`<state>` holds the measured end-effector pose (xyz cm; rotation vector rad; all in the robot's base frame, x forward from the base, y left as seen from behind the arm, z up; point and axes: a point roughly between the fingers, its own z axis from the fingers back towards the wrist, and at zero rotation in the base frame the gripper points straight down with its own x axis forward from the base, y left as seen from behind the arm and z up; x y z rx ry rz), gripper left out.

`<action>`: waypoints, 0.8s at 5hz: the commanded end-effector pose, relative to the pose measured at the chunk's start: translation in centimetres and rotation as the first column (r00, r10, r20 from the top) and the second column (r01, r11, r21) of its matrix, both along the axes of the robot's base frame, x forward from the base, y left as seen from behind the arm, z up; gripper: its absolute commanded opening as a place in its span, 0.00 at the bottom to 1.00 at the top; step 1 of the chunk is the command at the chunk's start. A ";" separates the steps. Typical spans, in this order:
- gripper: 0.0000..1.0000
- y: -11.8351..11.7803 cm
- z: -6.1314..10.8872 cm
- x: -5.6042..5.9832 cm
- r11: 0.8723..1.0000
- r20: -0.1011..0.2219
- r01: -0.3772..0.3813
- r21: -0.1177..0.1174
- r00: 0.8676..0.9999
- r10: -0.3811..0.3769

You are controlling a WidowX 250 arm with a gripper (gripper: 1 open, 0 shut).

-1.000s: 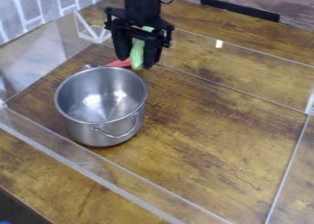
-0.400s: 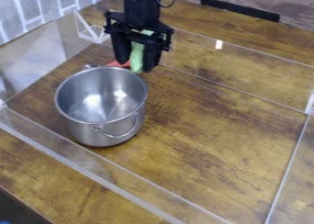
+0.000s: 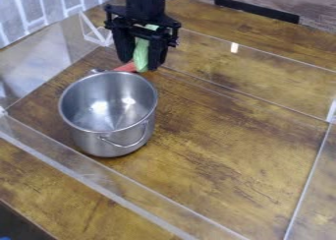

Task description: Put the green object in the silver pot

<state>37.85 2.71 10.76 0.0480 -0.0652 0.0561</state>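
Observation:
The silver pot point(image 3: 108, 111) stands on the wooden table at the left, shiny, with a loop handle facing the front. My black gripper point(image 3: 144, 61) hangs above the table just behind the pot's far rim. It is shut on the green object point(image 3: 141, 54), a light green oval piece held upright between the fingers. A red item point(image 3: 126, 68) peeks out under the gripper, on the table behind the pot.
Clear plastic walls point(image 3: 53, 150) run along the front and left of the wooden table point(image 3: 237, 116). A black strip point(image 3: 256, 8) lies at the back right edge.
The gripper has risen and shifted slightly back and left with the green object held in it. The pot has not moved.

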 end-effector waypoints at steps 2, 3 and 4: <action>0.00 0.5 5.3 -0.7 0.999 0.133 -0.034 0.006 0.991 0.033; 0.00 0.5 5.8 -1.2 0.999 0.143 -0.045 0.006 0.989 0.044; 0.00 0.5 5.9 -1.5 0.999 0.152 -0.054 0.005 0.987 0.052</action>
